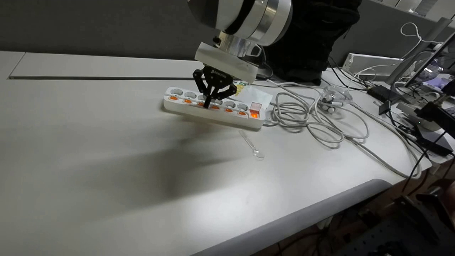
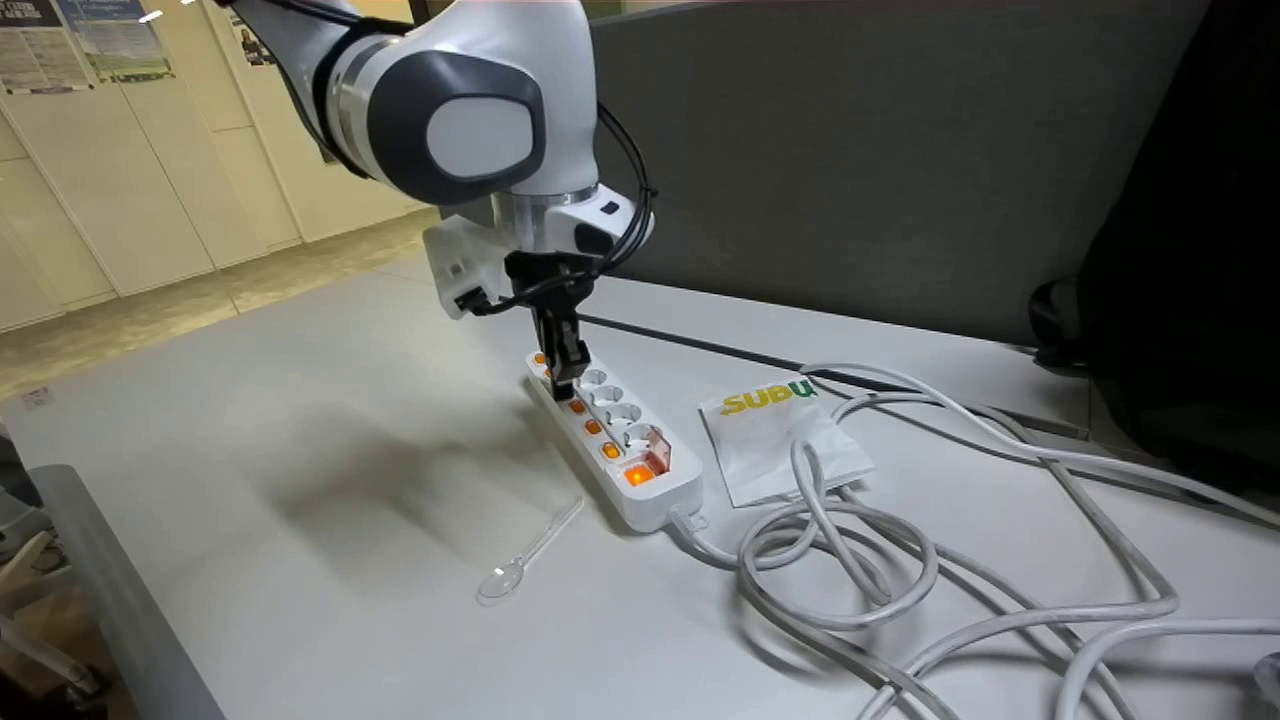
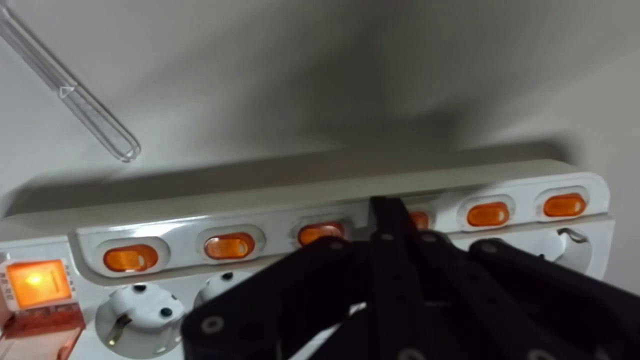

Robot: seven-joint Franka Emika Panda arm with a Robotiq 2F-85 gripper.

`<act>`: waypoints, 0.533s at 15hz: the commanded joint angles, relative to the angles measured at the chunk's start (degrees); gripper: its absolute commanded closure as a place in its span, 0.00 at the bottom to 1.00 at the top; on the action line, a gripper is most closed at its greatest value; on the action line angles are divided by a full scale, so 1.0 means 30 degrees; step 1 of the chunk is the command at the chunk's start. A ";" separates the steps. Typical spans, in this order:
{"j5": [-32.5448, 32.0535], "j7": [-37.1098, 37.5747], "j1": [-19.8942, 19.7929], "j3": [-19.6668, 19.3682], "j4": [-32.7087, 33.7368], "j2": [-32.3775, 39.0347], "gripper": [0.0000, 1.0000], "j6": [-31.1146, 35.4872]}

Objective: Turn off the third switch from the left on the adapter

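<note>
White adapter [image 1: 220, 116]; spoon [image 2: 504, 577], coiled cable [image 2: 840, 620] beside; closed gripper [image 3: 391, 207] partly hides third switch [image 3: 420, 220].

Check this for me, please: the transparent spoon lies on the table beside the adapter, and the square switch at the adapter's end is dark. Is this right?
Not quite: the square switch at the end of the adapter is glowing orange, as the wrist view shows. The transparent spoon does lie on the table beside the adapter.
</note>
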 commanded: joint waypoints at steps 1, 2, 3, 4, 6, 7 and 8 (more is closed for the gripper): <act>-0.0451 0.0997 0.0656 -0.0333 -0.0409 -0.0705 1.00 0.0037; -0.0561 0.1149 0.0838 -0.0423 -0.0474 -0.0835 1.00 0.0005; -0.0690 0.1362 0.1041 -0.0572 -0.0527 -0.0936 1.00 0.0030; -0.0749 0.1503 0.1133 -0.0648 -0.0536 -0.0994 1.00 0.0011; -0.0708 0.1647 0.1135 -0.0671 -0.0506 -0.1001 1.00 -0.0004; -0.0647 0.1680 0.1089 -0.0663 -0.0487 -0.0974 1.00 0.0016; -0.0571 0.1566 0.0984 -0.0598 -0.0448 -0.0948 1.00 0.0003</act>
